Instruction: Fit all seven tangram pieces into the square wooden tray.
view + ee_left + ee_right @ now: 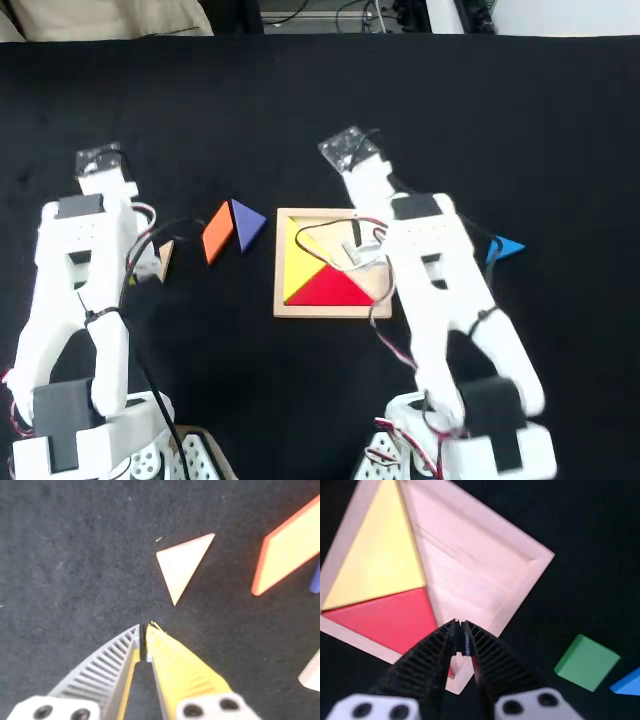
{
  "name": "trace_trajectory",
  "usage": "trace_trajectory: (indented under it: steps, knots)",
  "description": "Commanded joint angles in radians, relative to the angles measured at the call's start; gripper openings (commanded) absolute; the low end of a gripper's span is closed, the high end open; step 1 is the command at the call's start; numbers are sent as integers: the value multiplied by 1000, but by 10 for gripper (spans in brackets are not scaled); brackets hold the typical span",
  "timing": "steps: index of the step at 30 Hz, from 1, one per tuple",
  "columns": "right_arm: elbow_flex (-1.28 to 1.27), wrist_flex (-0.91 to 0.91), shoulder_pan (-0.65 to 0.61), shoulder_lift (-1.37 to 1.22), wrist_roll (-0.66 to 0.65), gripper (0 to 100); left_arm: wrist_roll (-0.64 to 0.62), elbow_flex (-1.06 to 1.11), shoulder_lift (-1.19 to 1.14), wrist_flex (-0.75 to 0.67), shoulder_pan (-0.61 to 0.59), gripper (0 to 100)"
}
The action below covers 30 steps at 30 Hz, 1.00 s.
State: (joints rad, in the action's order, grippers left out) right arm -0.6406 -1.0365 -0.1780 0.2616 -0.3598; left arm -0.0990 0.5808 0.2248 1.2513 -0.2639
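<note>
**Both claws pinched shut and empty; two of seven pieces seated**

The left claw (146, 629) has its grey and yellow fingers pressed together at the tips, with nothing between them. It hangs over the black table (560, 130). The tips point at a small pale wooden triangle (181, 565), which lies flat just ahead of them and apart from them. Past that triangle lies an orange parallelogram (290, 545), and a violet-blue triangle (246, 222) sits right beside the parallelogram on the side nearer the tray.

The right claw (459, 626) is likewise closed, its black fingers meeting at the tips and gripping nothing. It sits over the square wooden tray (540, 555), with the tips above the line where the large red triangle (385, 620) meets bare tray floor. Whether they touch the wood cannot be told.

In the high view the right arm lies across the tray's right half, and a black cable (320, 232) loops above the pieces in it.

In the tray, a large yellow triangle (380, 560) fills the left quarter. The red one fills the quarter nearest the arms. The two meet edge to edge and lie flat against the rim. The rest of the floor is plain wood.

Outside the tray, on the right arm's side, a green square block (587, 661) rests on the table. A bright blue triangle (505, 248) lies near it.
</note>
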Motion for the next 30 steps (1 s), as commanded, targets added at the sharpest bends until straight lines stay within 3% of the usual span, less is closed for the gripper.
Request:
trace_trajectory:
  steps: [1,4,10,14,21,30]
  knots:
    - [65,-31,-38,96,11,11,6,-94,37,31,12,33]
    - [130,-100,-117,70,11,12,-44,-73,37,-5,-45,32]
    - [400,-219,-258,-124,112,21,-129,148,35,-354,-206,32]
    - [590,-264,-322,-312,224,101,-133,260,35,-511,-217,32]
    - [855,-261,-411,-590,373,189,-137,263,28,-531,-225,32]
    - [1150,-276,-446,-894,430,230,-137,272,26,-575,-189,32]
